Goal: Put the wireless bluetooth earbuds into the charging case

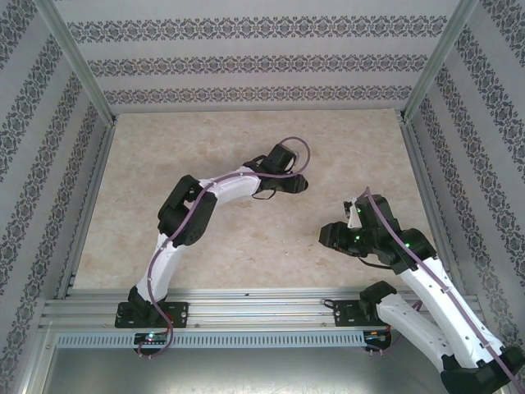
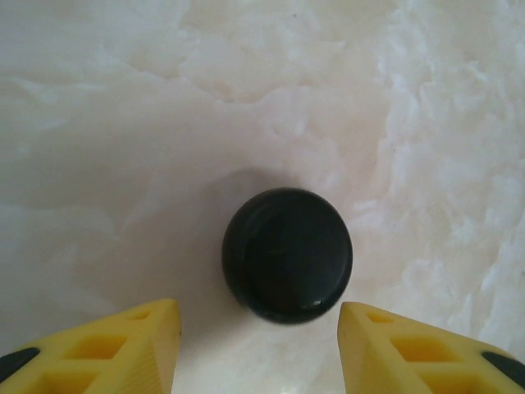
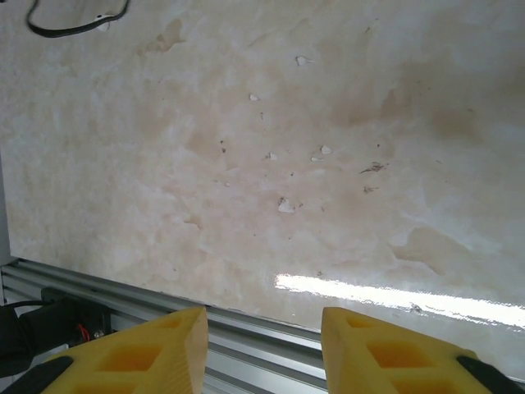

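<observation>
In the top view the left arm's wrist covers the spot under the left gripper [image 1: 295,185], so what lies there cannot be seen from above. The left wrist view shows it: a glossy black round puck-shaped case [image 2: 287,254] lying flat on the beige marbled tabletop [image 1: 205,139], just beyond the tips and centred on the gap. The yellow fingers [image 2: 148,341], cut off by the lower frame edge, stand wider than the case and do not touch it. Whether anything sits inside the case cannot be told. The right gripper [image 3: 262,324] hangs near the table's near edge with its jaws apart and nothing between them, in from the aluminium rail [image 3: 246,345]. A black cable loop [image 3: 74,25] is clipped by the top-left corner of that view.
</observation>
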Robot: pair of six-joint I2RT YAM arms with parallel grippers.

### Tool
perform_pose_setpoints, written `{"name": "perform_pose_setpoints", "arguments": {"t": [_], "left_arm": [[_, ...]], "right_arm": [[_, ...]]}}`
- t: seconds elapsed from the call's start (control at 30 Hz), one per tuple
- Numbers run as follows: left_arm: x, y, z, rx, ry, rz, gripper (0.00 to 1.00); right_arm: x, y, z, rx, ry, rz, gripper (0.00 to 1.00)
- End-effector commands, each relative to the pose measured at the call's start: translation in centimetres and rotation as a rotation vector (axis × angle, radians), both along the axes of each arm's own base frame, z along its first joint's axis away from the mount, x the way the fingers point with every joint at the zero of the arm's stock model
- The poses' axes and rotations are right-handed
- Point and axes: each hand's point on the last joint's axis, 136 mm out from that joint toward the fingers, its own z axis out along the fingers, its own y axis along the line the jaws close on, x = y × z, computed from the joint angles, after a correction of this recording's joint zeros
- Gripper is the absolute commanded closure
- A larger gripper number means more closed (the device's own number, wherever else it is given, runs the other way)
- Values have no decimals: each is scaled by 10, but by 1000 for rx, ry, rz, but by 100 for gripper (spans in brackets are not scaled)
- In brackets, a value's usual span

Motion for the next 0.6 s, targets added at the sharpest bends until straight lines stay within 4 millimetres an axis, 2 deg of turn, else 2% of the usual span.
{"name": "perform_pose_setpoints", "arguments": {"t": [0.0, 0.1, 0.23, 0.3, 0.4, 0.57], "left_arm": [[1, 19, 59, 68, -118, -37, 52], [9, 53, 76, 92, -129, 14, 51], [21, 108, 82, 96, -95, 117, 51], [28, 138, 79, 103, -64, 156, 50], [33, 170, 70, 105, -1, 189, 49], [42, 211, 49, 113, 127, 277, 49]], "right_arm": [[10, -6, 10, -20, -23, -46, 59], [20, 1, 10, -9, -27, -34, 59], [36, 10, 9, 0, -32, -23, 59], [45, 17, 10, 12, -34, -7, 59], [55, 22, 9, 5, -33, 10, 58], [70, 32, 5, 11, -13, 32, 58]]}}
